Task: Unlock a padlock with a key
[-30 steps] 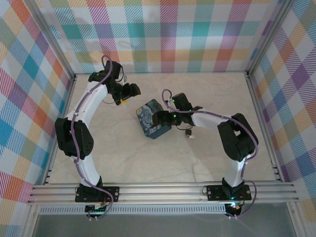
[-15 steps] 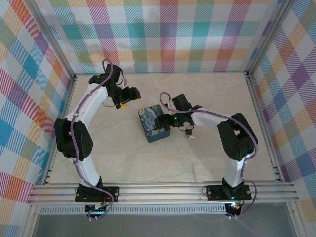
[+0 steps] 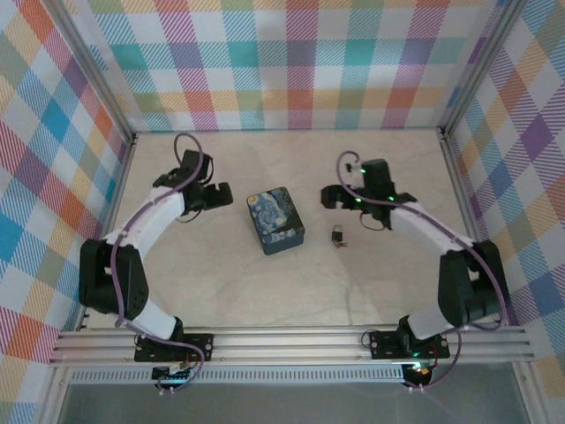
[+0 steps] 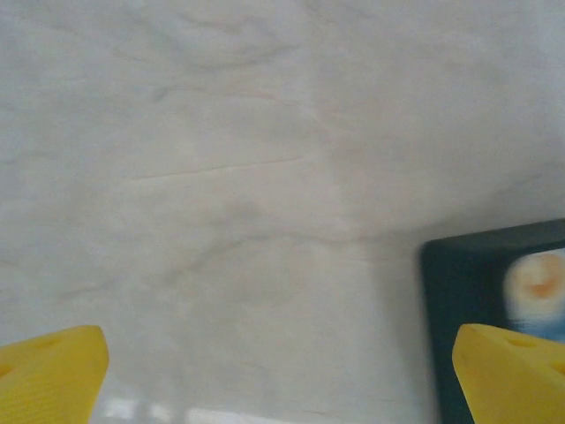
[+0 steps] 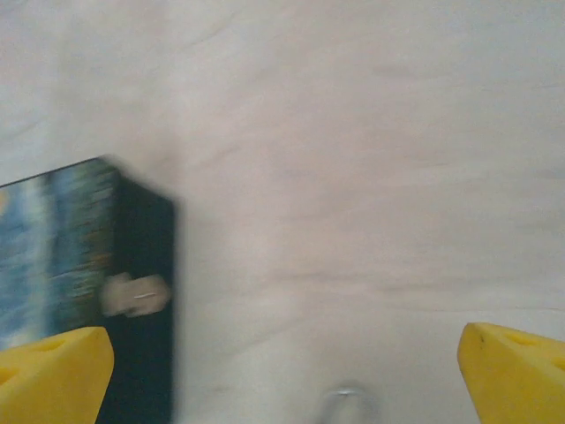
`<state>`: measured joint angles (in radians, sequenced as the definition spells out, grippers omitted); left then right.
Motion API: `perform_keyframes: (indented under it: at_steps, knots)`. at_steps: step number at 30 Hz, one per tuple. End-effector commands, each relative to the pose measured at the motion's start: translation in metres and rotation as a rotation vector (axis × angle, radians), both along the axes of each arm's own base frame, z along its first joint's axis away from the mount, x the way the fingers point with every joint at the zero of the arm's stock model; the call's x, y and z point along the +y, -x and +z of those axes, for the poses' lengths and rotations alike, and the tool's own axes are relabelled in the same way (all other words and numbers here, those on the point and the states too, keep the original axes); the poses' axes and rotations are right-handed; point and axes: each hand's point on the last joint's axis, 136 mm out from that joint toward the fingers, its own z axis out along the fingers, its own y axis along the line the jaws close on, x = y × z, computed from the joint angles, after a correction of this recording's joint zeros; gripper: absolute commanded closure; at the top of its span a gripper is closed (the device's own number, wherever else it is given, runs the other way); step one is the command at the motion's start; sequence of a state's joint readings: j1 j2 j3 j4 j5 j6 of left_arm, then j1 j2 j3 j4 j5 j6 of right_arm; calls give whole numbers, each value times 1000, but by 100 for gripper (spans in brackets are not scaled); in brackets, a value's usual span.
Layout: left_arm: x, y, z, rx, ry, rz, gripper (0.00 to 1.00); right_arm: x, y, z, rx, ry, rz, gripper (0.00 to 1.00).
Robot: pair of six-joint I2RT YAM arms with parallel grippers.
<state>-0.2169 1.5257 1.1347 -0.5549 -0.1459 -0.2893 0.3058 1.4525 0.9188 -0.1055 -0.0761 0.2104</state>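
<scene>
1. Left claw [image 3: 221,195]: the jaws stand spread wide and nothing sits between them. In the left wrist view its 2 yellow fingertips [image 4: 48,375] occupy the lower corners, with bare tabletop [image 4: 221,177] across the gap.

2. Painted tin [image 3: 274,219]: it stands on the tabletop between the 2 claws, just to the right of the left claw and apart from it. In the left wrist view its dark corner shows beside the right-hand fingertip.

3. Right claw [image 3: 328,198]: the jaws stand spread wide and hold nothing. The tin lies to its left, near but not touching.

4. Padlock [image 3: 336,233]: it lies on the tabletop near the right claw, on the side toward the arm bases, and is free of both claws. In the right wrist view its thin curved top shows, blurred, at the lower edge between the fingertips.

5. Key [image 3: 343,243]: a small piece lies right against the padlock, on the side away from the right claw. It is too small to tell whether it sits in the lock.
</scene>
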Motion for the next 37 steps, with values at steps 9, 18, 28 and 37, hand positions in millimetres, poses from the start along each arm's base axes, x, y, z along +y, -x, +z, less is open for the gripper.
perform_keyframes:
  at_steps: [9,18,28,37]
  knots:
    - [52,-6,-31,-474,-336,-33,2,-107,-2,-9,-280,117,-213,0]
    - [53,-17,-47,-623,-174,-49,0,-123,-16,-43,-407,176,-230,0]
    - [53,-17,-50,-589,-158,-59,0,-133,-13,-50,-402,145,-257,0]
    - [53,-17,-50,-590,-157,-61,0,-133,-14,-50,-403,144,-258,0]
